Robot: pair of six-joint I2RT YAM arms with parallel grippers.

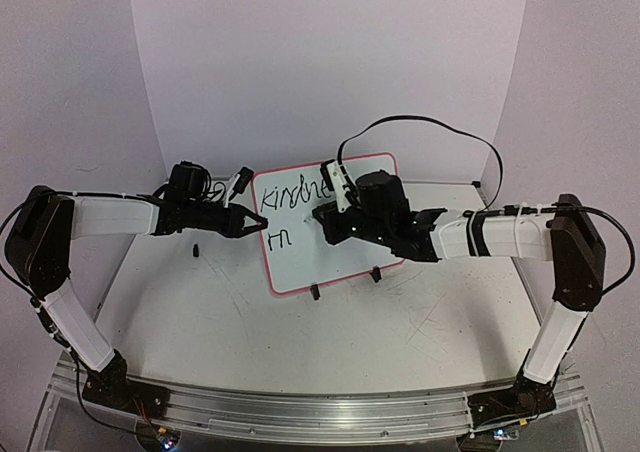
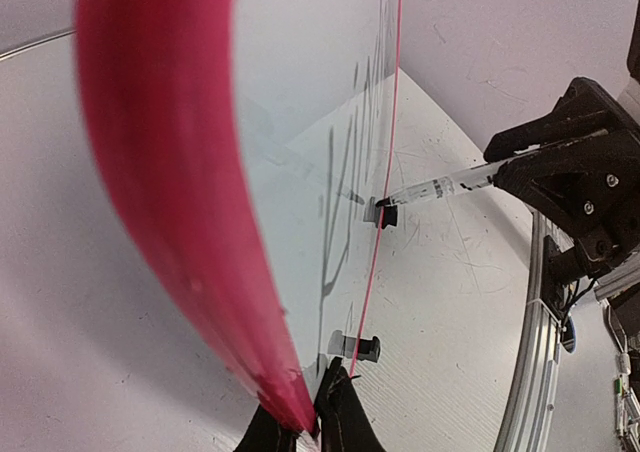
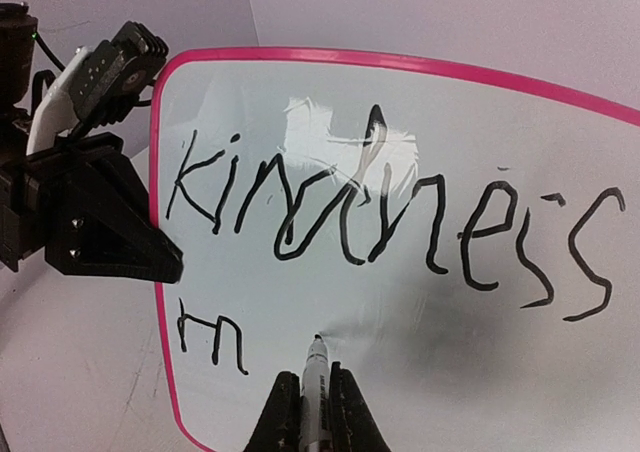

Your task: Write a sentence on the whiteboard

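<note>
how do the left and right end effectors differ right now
The left end effector pinches the whiteboard by its left rim. The right end effector grips a marker with its tip at the board's face. The left meets the board edge-on from the side, while the right faces the writing surface. Both are shut on something.

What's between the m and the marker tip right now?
Nothing: only bare whiteboard lies between the m and the marker tip, as the right wrist view shows.
</note>
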